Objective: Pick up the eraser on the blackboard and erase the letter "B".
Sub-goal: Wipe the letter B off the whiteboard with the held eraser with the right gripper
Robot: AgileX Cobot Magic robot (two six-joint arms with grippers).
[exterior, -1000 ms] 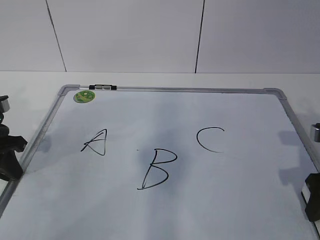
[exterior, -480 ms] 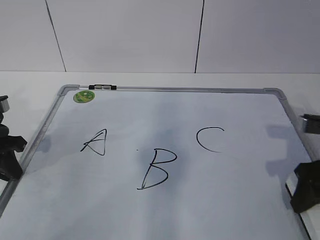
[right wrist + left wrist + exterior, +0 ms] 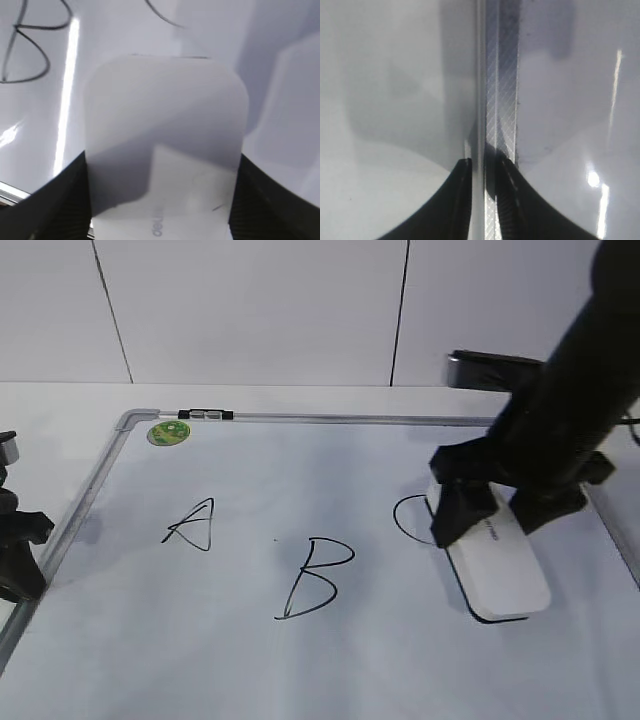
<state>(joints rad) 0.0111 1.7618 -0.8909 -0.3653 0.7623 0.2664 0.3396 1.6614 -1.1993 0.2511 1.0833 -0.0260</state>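
The blackboard point(image 3: 350, 419) lies flat, with black letters A, B and C on it. The letter "B" point(image 3: 315, 580) is at the centre front and also shows in the right wrist view point(image 3: 30, 50). My right gripper point(image 3: 505, 510) is shut on the white eraser point(image 3: 500, 570), which sits low over the board to the right of the B. It covers part of the C point(image 3: 408, 518). In the right wrist view the eraser point(image 3: 165, 125) fills the space between the jaws point(image 3: 160, 200). My left gripper point(image 3: 18, 550) is closed around the board's left frame point(image 3: 500, 100).
A green sticker point(image 3: 168, 433) and a small black-and-silver marker point(image 3: 205, 415) sit at the board's far left corner. The A point(image 3: 192, 525) is left of the B. A white tiled wall stands behind the table.
My right arm has swung in from the board's right front edge, carrying the eraser up and left to beside the C. The left arm has not moved.
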